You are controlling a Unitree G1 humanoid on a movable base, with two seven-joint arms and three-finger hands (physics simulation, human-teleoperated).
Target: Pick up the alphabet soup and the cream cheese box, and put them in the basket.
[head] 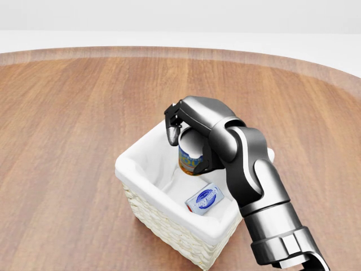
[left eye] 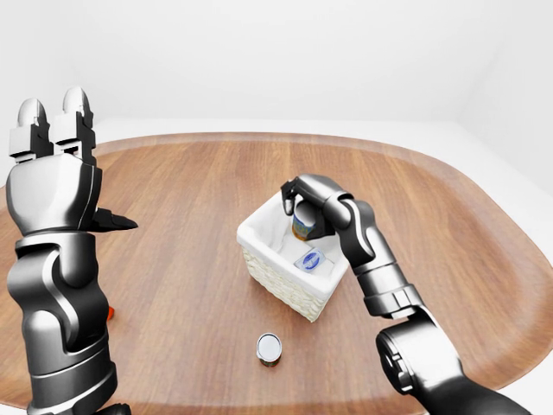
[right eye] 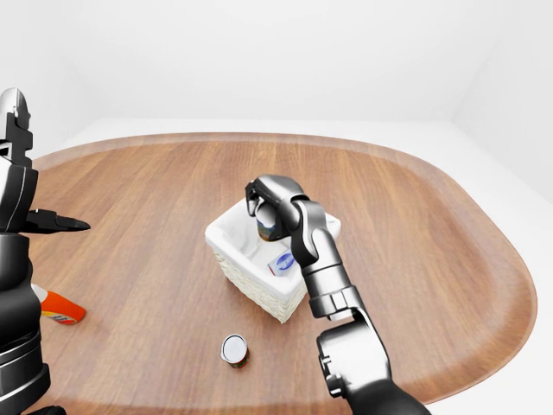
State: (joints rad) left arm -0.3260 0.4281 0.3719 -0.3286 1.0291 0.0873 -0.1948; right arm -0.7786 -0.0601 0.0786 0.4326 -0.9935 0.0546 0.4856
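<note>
The alphabet soup can [head: 190,160] is held upright inside the white-lined wicker basket [head: 135,165], near its upper right wall. My right hand [head: 189,151] is shut on the can, with one finger over its left side and the thumb under its right. The cream cheese box [head: 205,199] lies flat on the basket floor, just below the can. The can is held up clear of the floor. My left hand [left eye: 69,164] is raised at the far left of the left-eye view, fingers spread open and holding nothing.
A small can with a pale lid [left eye: 270,348] stands on the wooden table [left eye: 173,199] below the basket. An orange-red bottle [right eye: 59,307] lies near the table's left edge, by my left arm.
</note>
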